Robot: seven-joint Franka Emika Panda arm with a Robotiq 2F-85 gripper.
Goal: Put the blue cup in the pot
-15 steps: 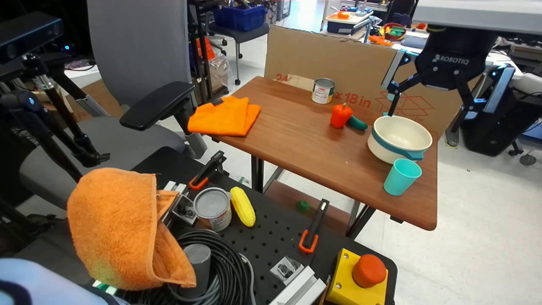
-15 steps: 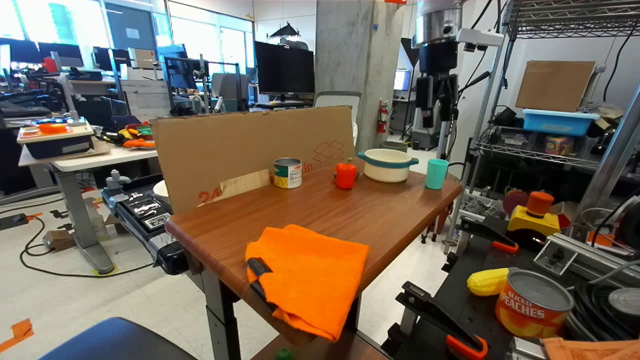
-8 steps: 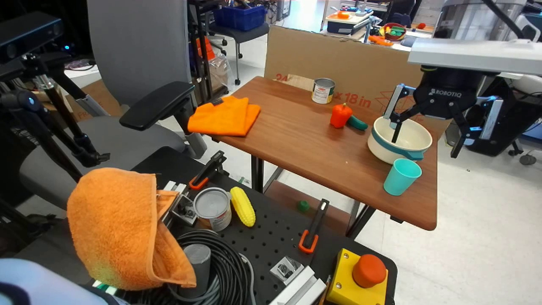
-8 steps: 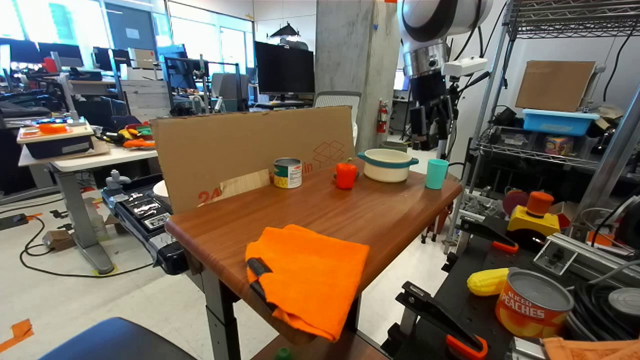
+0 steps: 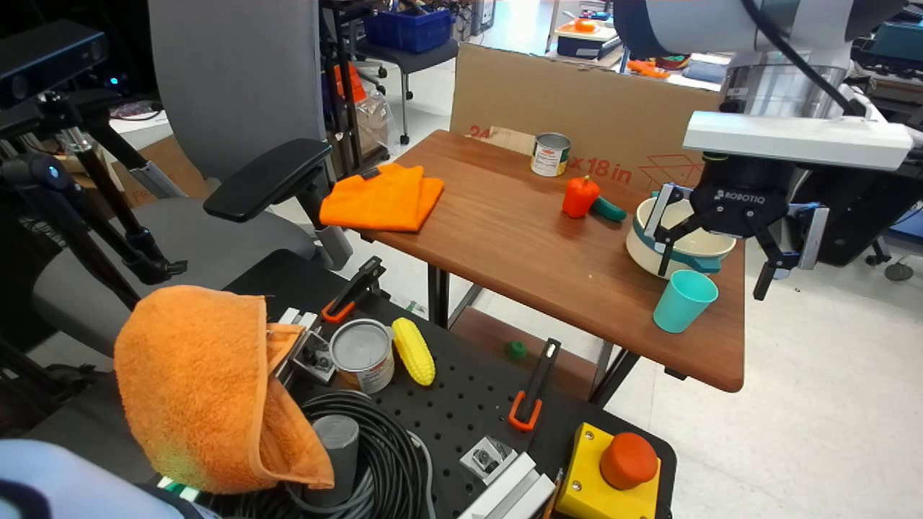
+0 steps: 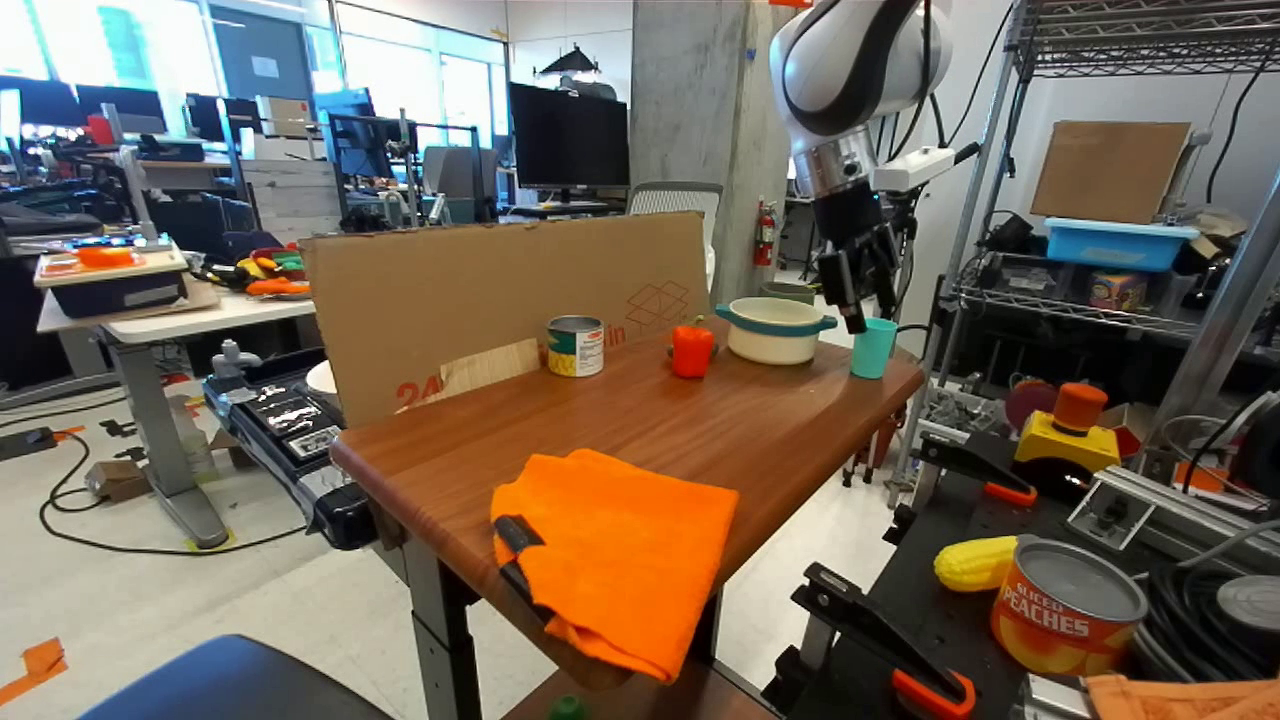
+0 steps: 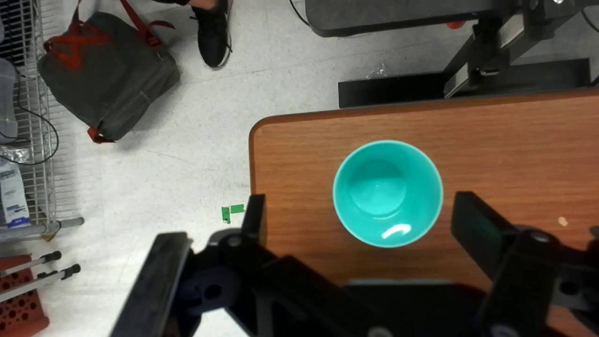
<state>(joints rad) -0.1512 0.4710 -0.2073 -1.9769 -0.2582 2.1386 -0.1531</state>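
The blue cup (image 5: 681, 306) stands upright on the brown table near its corner. In an exterior view it also shows as a teal cup (image 6: 874, 352), and in the wrist view I look down into the empty cup (image 7: 386, 194). The cream pot with teal band and handles (image 5: 641, 251) stands right beside the cup; it also shows in an exterior view (image 6: 772, 346) and is out of the wrist view. My gripper (image 5: 712, 280) is wide open and empty, above the cup and partly in front of the pot. In the wrist view its fingers (image 7: 362, 201) lie either side of the cup, not touching it.
A red-orange pepper (image 5: 580, 197), a dark green vegetable (image 5: 608, 209) and a tin can (image 5: 550, 154) stand on the table (image 5: 505, 223). An orange cloth (image 5: 382, 198) lies at one end. A cardboard sheet (image 5: 577, 94) stands along the table's far edge.
My gripper has come down toward the cup, staying open, and has moved slightly left in an exterior view. The cup, pot and other objects have not moved.
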